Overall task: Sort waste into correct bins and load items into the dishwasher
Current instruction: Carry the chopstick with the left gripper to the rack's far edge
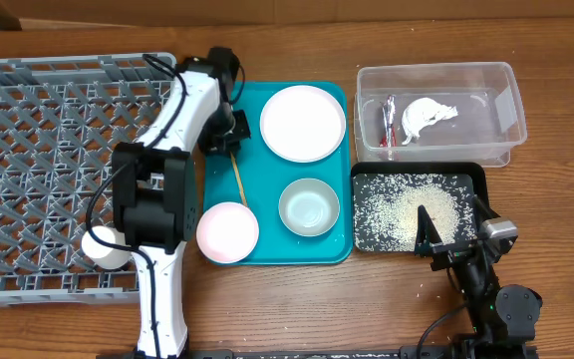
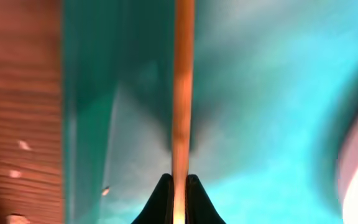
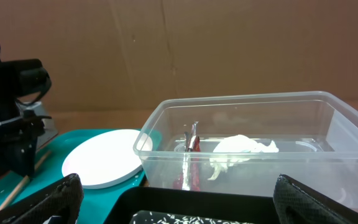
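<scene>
My left gripper point(image 1: 229, 135) is shut on a thin wooden chopstick point(image 1: 237, 179) that lies along the teal tray point(image 1: 267, 179). The left wrist view shows the stick point(image 2: 182, 93) pinched between the fingertips point(image 2: 179, 186). I see only one chopstick. The pale plate point(image 1: 303, 122), grey-green bowl point(image 1: 309, 206) and pinkish bowl point(image 1: 227, 231) sit on the teal tray. The white cup point(image 1: 106, 245) is in the grey dish rack point(image 1: 68, 62). The clear tub point(image 1: 436, 68) holds the red wrapper point(image 1: 389, 122) and white napkin point(image 1: 427, 118). Rice point(image 1: 407, 204) covers the black tray point(image 1: 471, 179). My right gripper point(image 1: 456, 239) is open and empty at that tray's front edge.
The right wrist view shows the clear tub point(image 3: 260, 106) straight ahead, the plate point(image 3: 104, 165) to its left and the left arm point(image 3: 11, 124) at the far left. A few stray rice grains point(image 1: 431, 284) lie on the wooden table in front of the black tray.
</scene>
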